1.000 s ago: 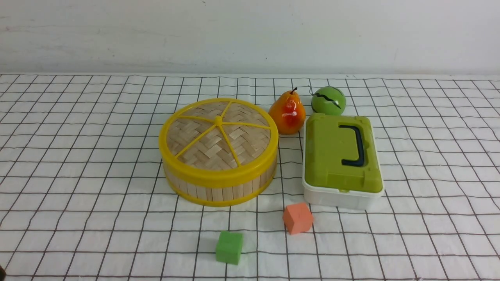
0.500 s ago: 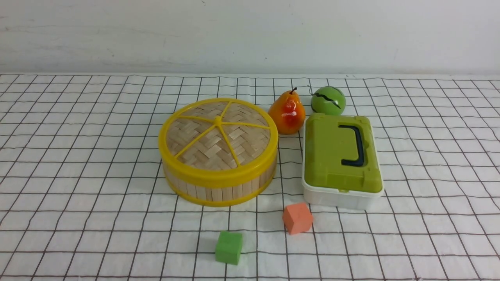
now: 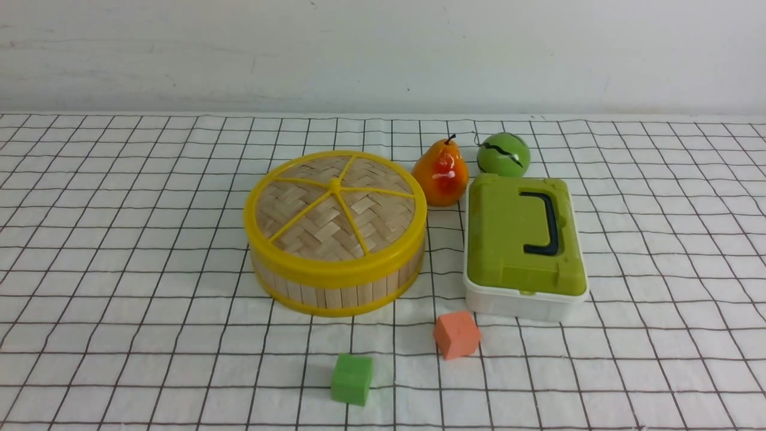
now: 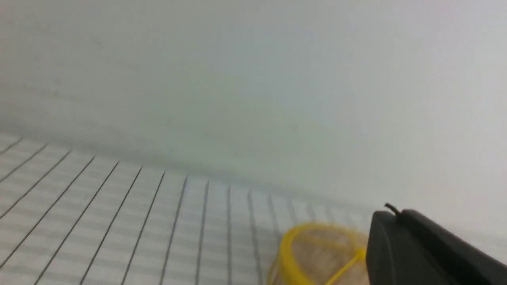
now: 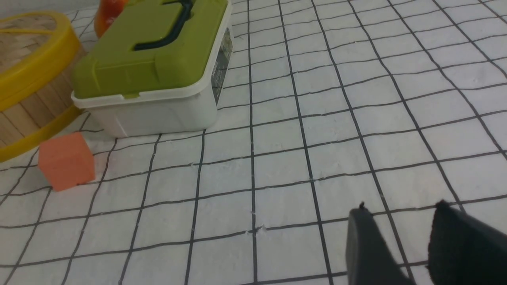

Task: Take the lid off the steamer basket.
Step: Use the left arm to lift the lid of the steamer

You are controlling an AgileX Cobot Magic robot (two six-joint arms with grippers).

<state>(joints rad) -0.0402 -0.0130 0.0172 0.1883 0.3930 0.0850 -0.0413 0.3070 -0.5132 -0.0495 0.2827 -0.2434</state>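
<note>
The lid (image 3: 335, 206), a woven bamboo disc with a yellow rim and spokes, sits flat on the steamer basket (image 3: 335, 287) at the middle of the checked cloth. Both also show blurred in the left wrist view (image 4: 317, 253), and their edge shows in the right wrist view (image 5: 35, 67). Neither gripper shows in the front view. My left gripper (image 4: 398, 215) is raised well short of the basket, its two black fingers (image 4: 380, 245) together with nothing between them. My right gripper (image 5: 400, 208) is open and empty over bare cloth, to the right of the white box.
A white box with a green lid and black handle (image 3: 523, 239) stands right of the basket. A pear (image 3: 441, 173) and a green ball (image 3: 502, 154) lie behind it. An orange cube (image 3: 456, 334) and a green cube (image 3: 351, 378) lie in front. A wall (image 3: 383, 54) backs the table.
A dark bit at the lower left corner of an earlier front view is gone. The basket, lid and other objects have not moved.
</note>
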